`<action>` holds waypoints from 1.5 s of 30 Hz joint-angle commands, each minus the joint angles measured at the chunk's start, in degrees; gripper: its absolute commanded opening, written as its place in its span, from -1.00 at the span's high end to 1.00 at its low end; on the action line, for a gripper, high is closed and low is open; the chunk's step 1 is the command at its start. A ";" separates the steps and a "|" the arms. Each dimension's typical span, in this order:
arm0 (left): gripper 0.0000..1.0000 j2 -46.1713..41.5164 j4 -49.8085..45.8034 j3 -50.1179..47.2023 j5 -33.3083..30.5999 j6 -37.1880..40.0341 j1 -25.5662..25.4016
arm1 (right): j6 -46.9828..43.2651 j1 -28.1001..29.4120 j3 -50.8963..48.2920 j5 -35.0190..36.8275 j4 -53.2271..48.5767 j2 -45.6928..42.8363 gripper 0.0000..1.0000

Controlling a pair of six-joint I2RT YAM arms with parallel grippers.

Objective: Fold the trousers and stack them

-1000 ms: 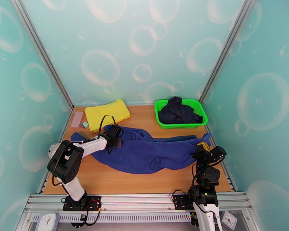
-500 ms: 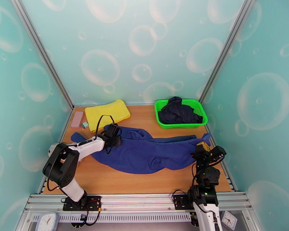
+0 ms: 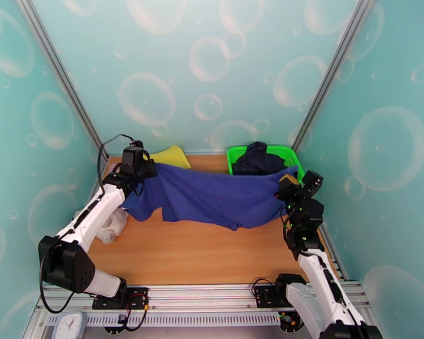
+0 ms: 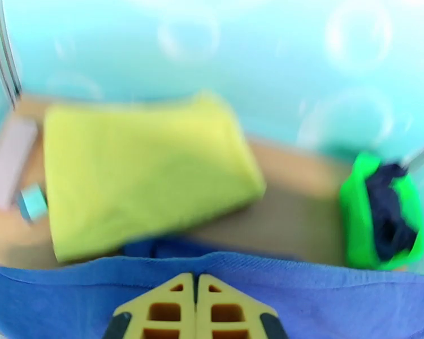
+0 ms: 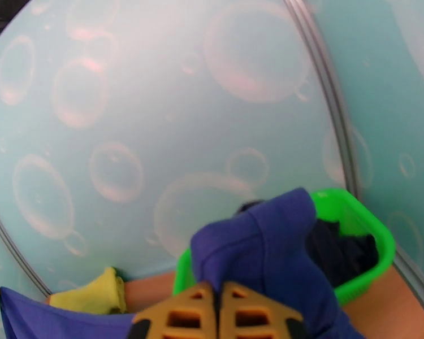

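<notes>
The trousers (image 3: 212, 196) hang as a broad blue sheet stretched between the two arms, with the long axis running left to right across the worktop (image 3: 200, 255). Each end is held up, and the lower edge sags toward the wood in the middle. The left end effector (image 3: 147, 170) is closed on the cloth's upper edge at the left end; the left wrist view shows its fingers pressed together with the blue hem across their tips. The right end effector (image 3: 285, 185) is clamped on a bunched fold at the right end. Neither arm is nearer, since each holds one end. Just behind the left end lies a folded yellow cloth (image 3: 169, 156). Just behind the right end sits a green basket (image 3: 294, 159) with a dark garment (image 3: 257, 159) in it, close enough that a backward swing would likely drape blue cloth over its rim. Laying the sheet down toward the near side looks the safer course.
</notes>
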 commanded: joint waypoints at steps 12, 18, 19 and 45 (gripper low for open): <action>1.00 -34.06 13.34 -53.47 -4.06 -22.95 -16.19 | 5.68 -1.99 -34.34 26.53 -5.87 -47.87 1.00; 1.00 -40.27 12.06 -63.26 -11.12 -31.34 -26.79 | 5.91 -2.01 -34.07 18.06 -7.02 -43.30 1.00; 1.00 -41.30 11.57 -64.16 -11.66 -32.20 -28.32 | 5.96 -2.01 -33.67 17.70 -7.86 -44.27 1.00; -0.34 -33.12 28.93 -53.21 -13.34 -13.64 -31.25 | 9.93 -2.02 -2.79 18.47 -55.63 -44.13 0.95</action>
